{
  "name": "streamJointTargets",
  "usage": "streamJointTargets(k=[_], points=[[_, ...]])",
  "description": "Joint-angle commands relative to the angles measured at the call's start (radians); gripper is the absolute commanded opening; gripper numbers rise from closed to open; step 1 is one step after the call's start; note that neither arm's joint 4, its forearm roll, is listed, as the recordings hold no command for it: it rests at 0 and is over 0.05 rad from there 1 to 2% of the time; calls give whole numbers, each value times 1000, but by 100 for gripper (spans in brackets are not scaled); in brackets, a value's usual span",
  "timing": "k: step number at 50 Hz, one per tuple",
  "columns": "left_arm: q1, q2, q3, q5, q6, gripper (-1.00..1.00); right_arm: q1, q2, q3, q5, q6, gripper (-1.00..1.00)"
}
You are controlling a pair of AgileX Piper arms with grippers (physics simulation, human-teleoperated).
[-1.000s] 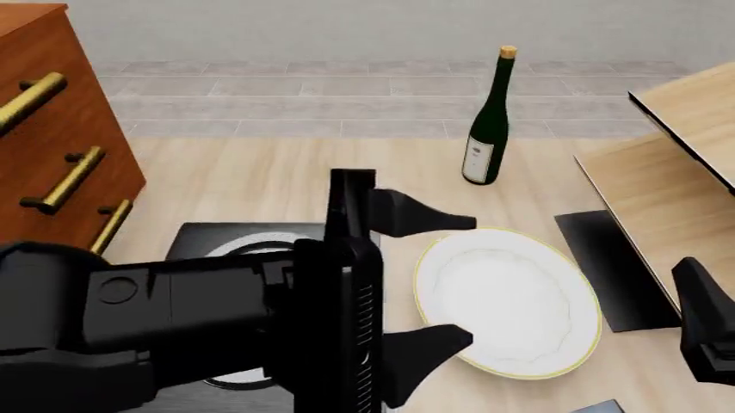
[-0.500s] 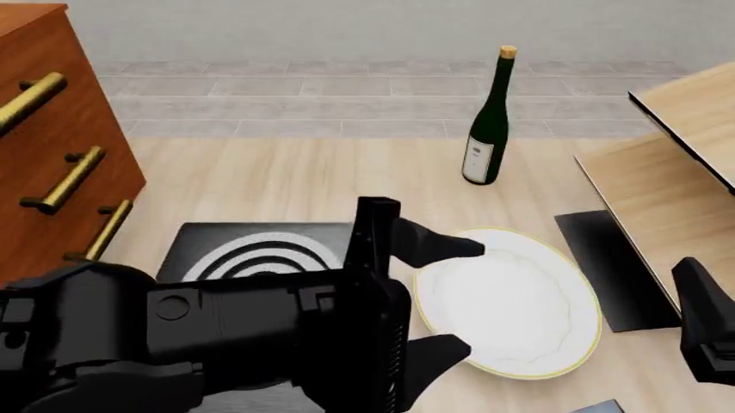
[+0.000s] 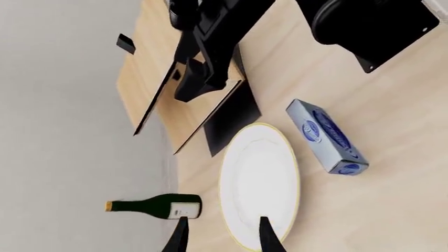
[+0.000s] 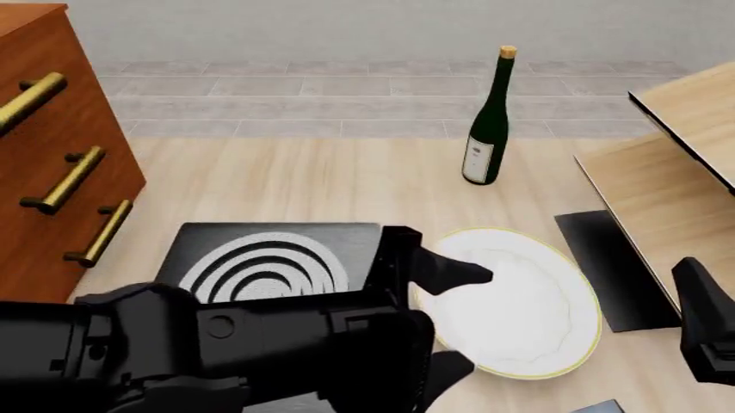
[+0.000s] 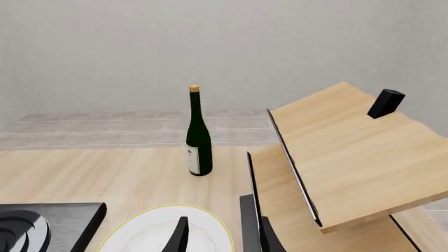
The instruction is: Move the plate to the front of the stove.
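While left end effector (image 4: 450, 320) descends toward plate (image 4: 522, 305) rim | stove (image 4: 270, 258) adjacent

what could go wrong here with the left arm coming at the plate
The left gripper is open, its fingers still in the air above the near-left rim of the plate. A shallow plate lying flat may slip out or get pushed toward the black mat rather than lifted. The stove sits right beside the plate, so a low drag could catch its edge.
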State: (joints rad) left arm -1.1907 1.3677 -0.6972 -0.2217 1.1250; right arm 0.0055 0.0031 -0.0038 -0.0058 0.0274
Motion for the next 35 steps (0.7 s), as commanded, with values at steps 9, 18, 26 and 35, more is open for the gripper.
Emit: streamJointTargets(k=[9,18,26,35], points=[[-17,80,6,-52,0,100,0,-1,0,-1,1,100],[-10,104,15,-75,9,100,0,-1,0,-1,1,100],[-19,137,18,-94,13,100,0,-1,0,-2,1,100],[-13,177,32,-131,28,100,0,-1,0,-2,1,100]])
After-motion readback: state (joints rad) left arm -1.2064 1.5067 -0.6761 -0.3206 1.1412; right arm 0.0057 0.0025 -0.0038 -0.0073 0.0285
